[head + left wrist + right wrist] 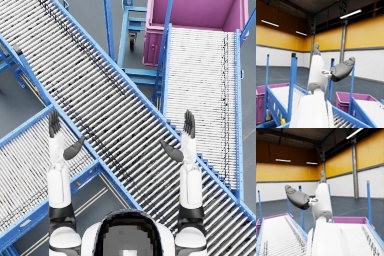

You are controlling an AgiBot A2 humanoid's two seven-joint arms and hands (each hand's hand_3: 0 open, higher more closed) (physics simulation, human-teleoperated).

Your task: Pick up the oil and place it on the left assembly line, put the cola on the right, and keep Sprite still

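No oil, cola or Sprite shows in any view. My left hand (59, 136) is held flat above the blue rail between the left roller line (22, 165) and the middle roller line (107, 107), fingers straight, thumb spread, holding nothing. My right hand (183, 141) hovers over the middle line close to the right roller line (202, 95), also flat and empty. In the left wrist view my left hand (331, 67) points out into the hall. The right wrist view shows my right hand (309, 195) the same way.
A magenta bin (197, 22) stands at the far end of the right line. Blue frame posts (109, 30) and grey floor lie between the lines. Magenta bins (356, 100) and blue uprights (292, 87) show in the left wrist view.
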